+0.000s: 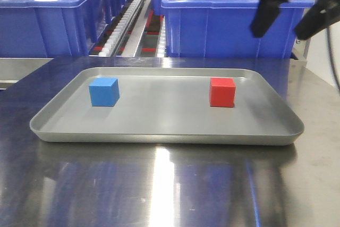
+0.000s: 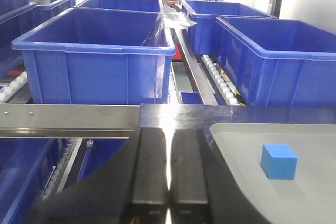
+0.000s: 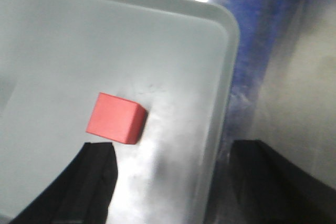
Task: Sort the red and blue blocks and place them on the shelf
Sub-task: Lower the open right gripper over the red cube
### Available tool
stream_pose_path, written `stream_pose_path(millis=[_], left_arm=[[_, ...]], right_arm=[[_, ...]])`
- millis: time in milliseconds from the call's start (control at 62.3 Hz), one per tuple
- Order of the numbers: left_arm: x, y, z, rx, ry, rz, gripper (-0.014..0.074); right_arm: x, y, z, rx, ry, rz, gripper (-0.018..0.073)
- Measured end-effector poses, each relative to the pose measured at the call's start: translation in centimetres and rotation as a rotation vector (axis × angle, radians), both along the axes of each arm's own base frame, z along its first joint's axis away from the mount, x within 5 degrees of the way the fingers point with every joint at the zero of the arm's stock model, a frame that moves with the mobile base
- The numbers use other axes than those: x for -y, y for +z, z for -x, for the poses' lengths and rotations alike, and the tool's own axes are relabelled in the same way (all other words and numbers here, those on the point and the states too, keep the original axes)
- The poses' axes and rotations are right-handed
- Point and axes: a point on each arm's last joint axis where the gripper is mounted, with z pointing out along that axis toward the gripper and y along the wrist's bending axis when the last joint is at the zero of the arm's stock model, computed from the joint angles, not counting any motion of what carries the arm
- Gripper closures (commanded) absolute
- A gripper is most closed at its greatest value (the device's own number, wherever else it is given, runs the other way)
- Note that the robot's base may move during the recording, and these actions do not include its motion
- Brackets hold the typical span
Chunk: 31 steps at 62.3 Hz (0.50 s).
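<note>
The blue block (image 1: 104, 92) sits on the left of the shallow grey tray (image 1: 159, 131) and the red block (image 1: 222, 92) on its right. My right gripper (image 1: 289, 22) hangs open, high above the tray's right end. In the right wrist view the red block (image 3: 115, 119) lies just beyond the open right gripper (image 3: 176, 182), near its left finger. My left gripper (image 2: 168, 169) is shut on nothing, left of the tray (image 2: 236, 145); the blue block (image 2: 279, 161) lies to its right. The shelf's steel front rail (image 2: 68, 116) and white rollers (image 1: 125, 22) lie behind.
Big blue plastic bins (image 1: 228, 19) (image 1: 48, 19) stand on the shelf's tracks behind the tray, more of them in the left wrist view (image 2: 97, 59). The tray rests on a shiny steel table (image 1: 159, 184). The tray's rounded right corner (image 3: 231, 30) lies beyond my right fingers.
</note>
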Motion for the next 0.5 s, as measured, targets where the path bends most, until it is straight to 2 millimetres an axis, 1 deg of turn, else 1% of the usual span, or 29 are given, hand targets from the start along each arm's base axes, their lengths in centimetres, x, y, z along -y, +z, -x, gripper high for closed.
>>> stream_pose_path(millis=[257, 498], left_arm=[[0.0, 0.0, 0.0, 0.0, 0.0, 0.0, 0.0473], [0.0, 0.0, 0.0, 0.0, 0.0, 0.0, 0.0473]], right_arm=[[-2.7, -1.4, -1.5, -0.05, 0.054, 0.009, -0.0003], [-4.1, -2.5, -2.7, -0.08, 0.074, 0.017, -0.0003]])
